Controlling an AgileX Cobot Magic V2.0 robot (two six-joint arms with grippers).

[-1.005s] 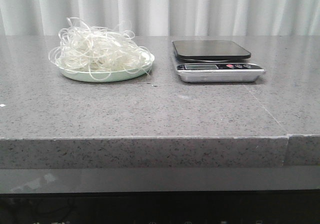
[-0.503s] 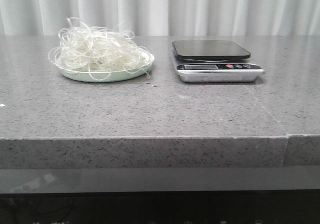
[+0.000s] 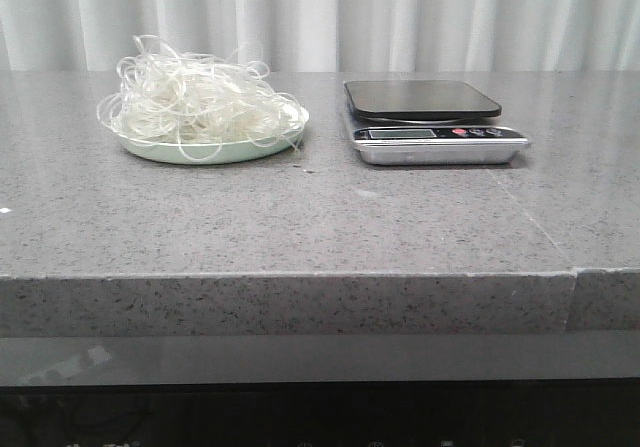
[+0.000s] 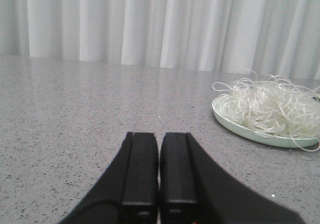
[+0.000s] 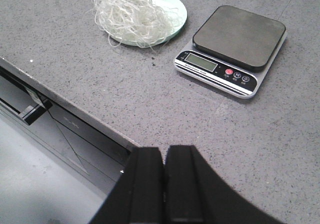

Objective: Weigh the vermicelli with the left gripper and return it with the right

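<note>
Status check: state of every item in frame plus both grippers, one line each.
Fluffy whitish translucent vermicelli: heaped on the plate, untouched, strands trailing over the rim.
Pale green round plate: flat on the counter, loaded.
Silver kitchen scale with black square platform: platform bare; display unreadable.
Matte black left gripper: shut, empty, low over the counter, short of the plate.
Black right gripper: shut, empty, held high near the counter's front edge.

No legible text (scale (image 5: pixel 231 48) display blank)
</note>
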